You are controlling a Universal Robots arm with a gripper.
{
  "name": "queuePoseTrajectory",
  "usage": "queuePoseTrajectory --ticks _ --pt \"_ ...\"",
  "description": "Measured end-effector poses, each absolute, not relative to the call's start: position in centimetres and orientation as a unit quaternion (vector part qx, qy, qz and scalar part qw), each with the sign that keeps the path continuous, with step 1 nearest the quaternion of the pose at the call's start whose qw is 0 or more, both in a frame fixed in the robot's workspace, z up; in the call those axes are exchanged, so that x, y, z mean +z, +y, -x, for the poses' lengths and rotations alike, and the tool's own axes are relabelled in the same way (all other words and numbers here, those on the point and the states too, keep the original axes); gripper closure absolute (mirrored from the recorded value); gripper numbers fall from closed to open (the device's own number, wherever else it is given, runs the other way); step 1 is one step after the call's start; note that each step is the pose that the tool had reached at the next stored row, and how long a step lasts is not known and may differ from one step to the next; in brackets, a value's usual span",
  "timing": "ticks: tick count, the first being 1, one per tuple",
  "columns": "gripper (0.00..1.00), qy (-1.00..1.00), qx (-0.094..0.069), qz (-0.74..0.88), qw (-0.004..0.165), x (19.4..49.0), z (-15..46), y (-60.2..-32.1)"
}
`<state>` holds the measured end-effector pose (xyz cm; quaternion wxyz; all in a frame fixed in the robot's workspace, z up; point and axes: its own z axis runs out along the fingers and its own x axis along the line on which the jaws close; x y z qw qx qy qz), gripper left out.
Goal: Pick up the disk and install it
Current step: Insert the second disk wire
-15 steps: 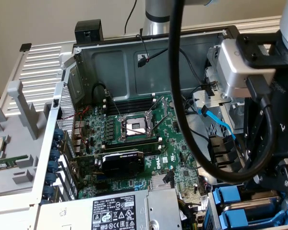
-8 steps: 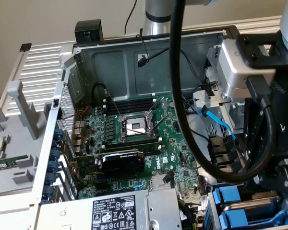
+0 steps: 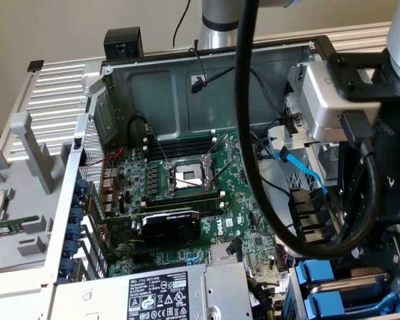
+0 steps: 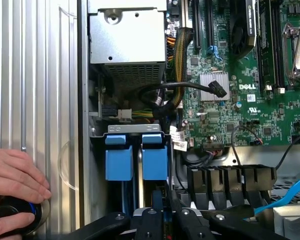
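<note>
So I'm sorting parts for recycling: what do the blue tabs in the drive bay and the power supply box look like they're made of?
The blue tabs look like moulded plastic: solid matte colour, rounded edges, no metallic glint. The power supply box looks like bare sheet metal, probably steel or aluminium: dull silver-grey, folded edges, punched vent holes.

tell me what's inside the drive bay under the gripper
Two blue carriers stand side by side in the bay, the disk's metal edge showing between blue tabs. The gripper sits shut right above them. The disk's label and the bay's bottom are covered.
</note>
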<state>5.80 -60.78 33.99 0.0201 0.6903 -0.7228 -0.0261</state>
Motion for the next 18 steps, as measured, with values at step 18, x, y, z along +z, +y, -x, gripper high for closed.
queuePoseTrajectory --ticks 18 --pt "0.84 -0.723 -0.026 -0.69 0.02 33.81 -5.8 -60.78"
